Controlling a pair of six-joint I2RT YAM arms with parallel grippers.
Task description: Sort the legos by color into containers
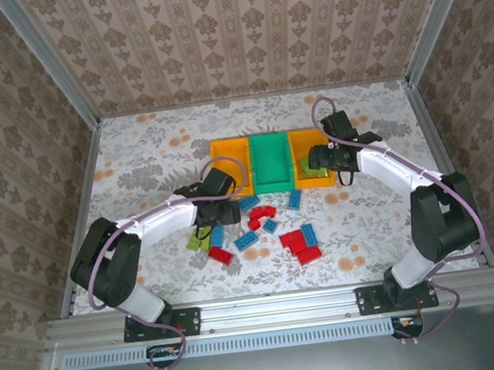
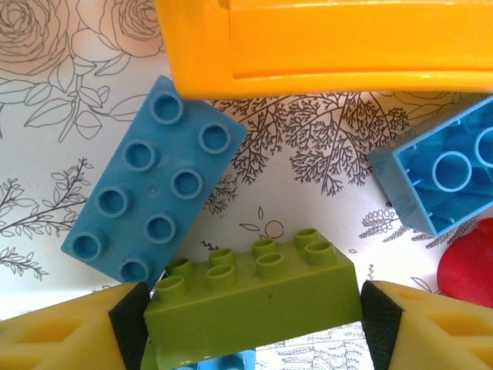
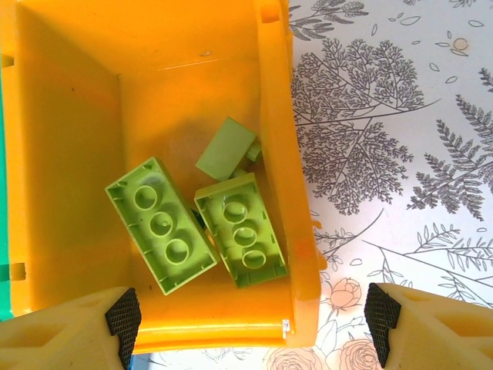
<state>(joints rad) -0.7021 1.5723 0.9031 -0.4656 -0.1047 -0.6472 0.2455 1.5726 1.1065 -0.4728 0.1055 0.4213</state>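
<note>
A lime green lego (image 2: 254, 297) lies between the pads of my left gripper (image 2: 254, 327), and both pads touch its ends; the gripper is closing on it. In the top view this gripper (image 1: 217, 213) sits just in front of the left orange container (image 1: 227, 165). A blue lego (image 2: 154, 189) lies studs up beside the green one. My right gripper (image 3: 253, 324) hangs open over the right orange container (image 3: 69, 154), where three lime green legos (image 3: 160, 223) lie. The green container (image 1: 271, 160) stands between the two orange ones.
Red legos (image 1: 300, 244) and blue legos (image 1: 246, 241) are scattered on the flowered table in front of the containers. An upturned blue lego (image 2: 447, 173) and a red one (image 2: 470, 270) lie right of my left gripper. The left orange container's wall (image 2: 331, 46) is close ahead.
</note>
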